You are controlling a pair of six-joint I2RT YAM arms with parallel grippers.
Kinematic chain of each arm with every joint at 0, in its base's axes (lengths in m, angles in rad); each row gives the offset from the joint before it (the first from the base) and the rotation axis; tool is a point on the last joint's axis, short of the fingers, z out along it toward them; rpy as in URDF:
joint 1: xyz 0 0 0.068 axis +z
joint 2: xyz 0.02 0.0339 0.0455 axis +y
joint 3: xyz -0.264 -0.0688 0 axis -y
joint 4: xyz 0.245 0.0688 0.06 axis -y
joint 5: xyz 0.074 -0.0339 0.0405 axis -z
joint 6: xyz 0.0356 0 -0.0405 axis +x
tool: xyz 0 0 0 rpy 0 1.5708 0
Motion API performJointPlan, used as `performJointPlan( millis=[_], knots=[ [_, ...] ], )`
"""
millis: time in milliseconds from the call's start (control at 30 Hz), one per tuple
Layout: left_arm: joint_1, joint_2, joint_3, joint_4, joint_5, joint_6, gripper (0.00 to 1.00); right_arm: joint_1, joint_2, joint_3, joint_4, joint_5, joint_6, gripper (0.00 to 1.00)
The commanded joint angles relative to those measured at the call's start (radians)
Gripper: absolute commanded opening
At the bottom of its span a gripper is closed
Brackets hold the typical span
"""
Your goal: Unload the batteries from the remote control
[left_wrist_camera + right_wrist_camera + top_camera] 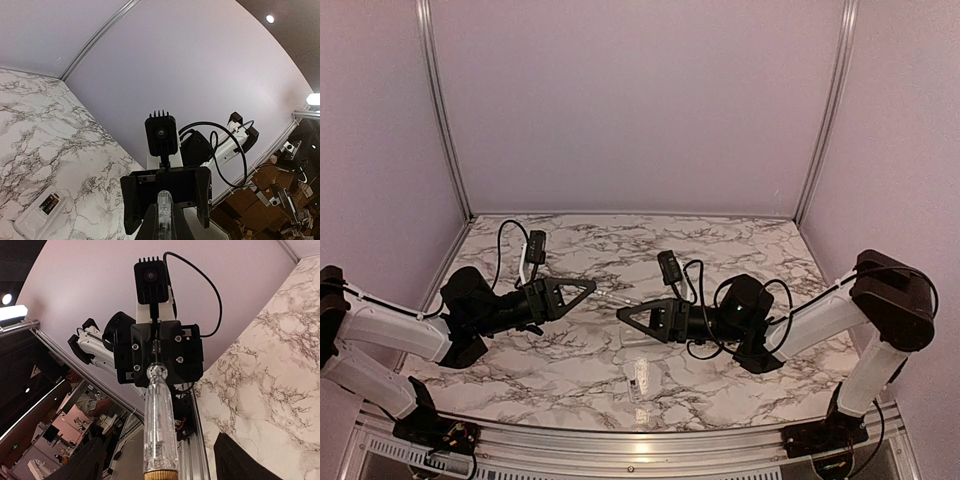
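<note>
remote control (638,384) lies flat on marble table (720,250), near front edge, roughly centred between the two arm bases, apart from both grippers

left wrist view: remote (35,220) is back-up with its dark recess exposed, batteries (50,202) sit inside the recess side by side, not unloaded yet. Too small in the top view to make out the batteries

nothing touches the remote, both grippers are further back over the table middle, tips facing each other, close together

clear-handled screwdriver (612,297) spans between the two tips, held off the table surface

left gripper (592,286) has jaws closed on the screwdriver's thin metal shaft end. Right wrist view shows the shaft running straight into the left gripper's face (157,352)

right gripper (620,313) is at the handle end. Its fingers (87,462) stand apart on either side of the clear handle (159,425), gap visible on both sides, so jaws are open around the handle and not clamping it. Brass cap of the handle is at the bottom edge of that view

left wrist view: screwdriver (164,212) points at the right gripper's face (165,187), its wrist camera sits above

pale lilac walls behind the table
</note>
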Motion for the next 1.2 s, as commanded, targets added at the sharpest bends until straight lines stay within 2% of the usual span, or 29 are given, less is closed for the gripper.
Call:
performJointPlan(
  millis=[0,267,467,967,1167],
  knots=[
    [0.005,0.009,-0.008,0.053,0.001,-0.024,0.00,-0.006,0.052,0.062,0.222,-0.038,0.078,0.72],
    [0.004,0.014,0.001,0.006,-0.027,-0.013,0.00,-0.006,0.068,0.087,0.253,-0.019,0.092,0.59],
    [0.005,0.033,0.010,0.006,-0.024,-0.018,0.00,-0.006,0.064,0.090,0.247,0.004,0.093,0.38],
    [0.004,0.027,0.010,-0.019,-0.047,-0.001,0.00,-0.006,0.043,0.116,0.147,0.059,0.042,0.29],
    [0.004,0.009,0.011,-0.050,-0.061,0.018,0.00,-0.006,0.047,0.138,0.124,0.060,0.037,0.28]
  ],
)
